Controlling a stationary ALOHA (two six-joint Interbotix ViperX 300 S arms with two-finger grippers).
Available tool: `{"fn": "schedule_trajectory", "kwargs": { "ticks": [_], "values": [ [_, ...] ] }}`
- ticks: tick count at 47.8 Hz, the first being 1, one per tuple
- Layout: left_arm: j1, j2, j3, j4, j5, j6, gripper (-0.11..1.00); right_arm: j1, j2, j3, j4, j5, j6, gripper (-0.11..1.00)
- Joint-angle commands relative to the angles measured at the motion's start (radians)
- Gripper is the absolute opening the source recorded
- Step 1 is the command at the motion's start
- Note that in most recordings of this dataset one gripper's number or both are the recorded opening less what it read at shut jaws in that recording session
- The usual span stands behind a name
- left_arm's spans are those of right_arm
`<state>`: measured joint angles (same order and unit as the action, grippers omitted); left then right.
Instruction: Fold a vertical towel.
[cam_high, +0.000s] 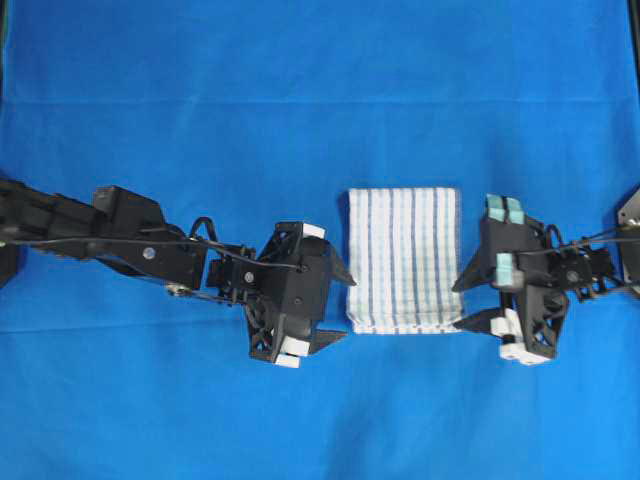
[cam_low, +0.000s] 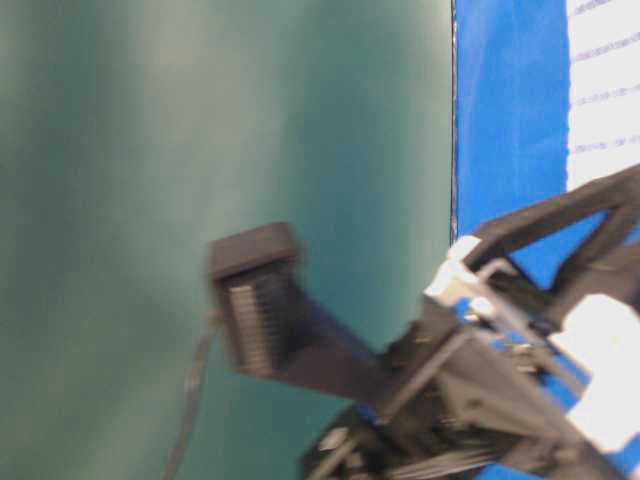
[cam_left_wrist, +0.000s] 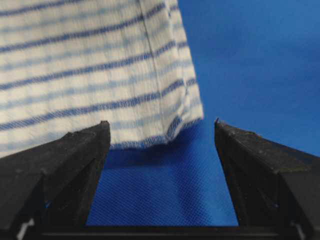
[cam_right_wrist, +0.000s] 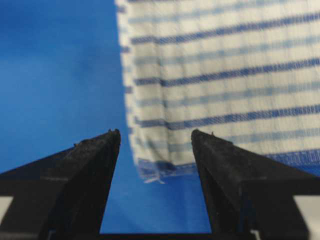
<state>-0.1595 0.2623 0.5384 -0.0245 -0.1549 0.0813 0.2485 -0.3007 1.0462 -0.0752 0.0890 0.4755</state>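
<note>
- Overhead: towel (cam_high: 404, 260) flat, already doubled, just right of centre on blue cloth (cam_high: 300, 80); left gripper (cam_high: 341, 306) at its 9 o'clock, right gripper (cam_high: 468, 302) at 3, both spread, empty.
- Table-level: blurred arm, teal backdrop (cam_low: 150, 150); towel edge and blue cloth readable at right.
- Left wrist: jaws apart, towel corner at 12; looks thin, limp, light, so pinch corners.
- Right wrist: jaws apart, frayed corner at 12; ample room around.

In the table-level view a blurred black arm (cam_low: 470, 380) fills the lower right and the towel (cam_low: 605, 90) is cut by the right edge, while each wrist view crops the towel at its top edge.
</note>
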Motion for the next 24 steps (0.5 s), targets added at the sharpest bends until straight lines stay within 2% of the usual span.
{"fn": "schedule_trajectory", "kwargs": {
  "ticks": [1,10,24],
  "values": [
    [-0.003,-0.083,-0.008,-0.002,0.023,0.0,0.77,0.008,-0.063,-0.02,-0.002,0.021,-0.003,0.62],
    [-0.005,-0.227,0.011,-0.002,0.101,0.0,0.77,0.008,-0.209,-0.028,-0.04,0.086,-0.009,0.62],
    [0.023,-0.428,0.1,0.0,0.107,0.014,0.76,-0.011,-0.476,-0.031,-0.186,0.16,-0.009,0.62]
  ]
}}
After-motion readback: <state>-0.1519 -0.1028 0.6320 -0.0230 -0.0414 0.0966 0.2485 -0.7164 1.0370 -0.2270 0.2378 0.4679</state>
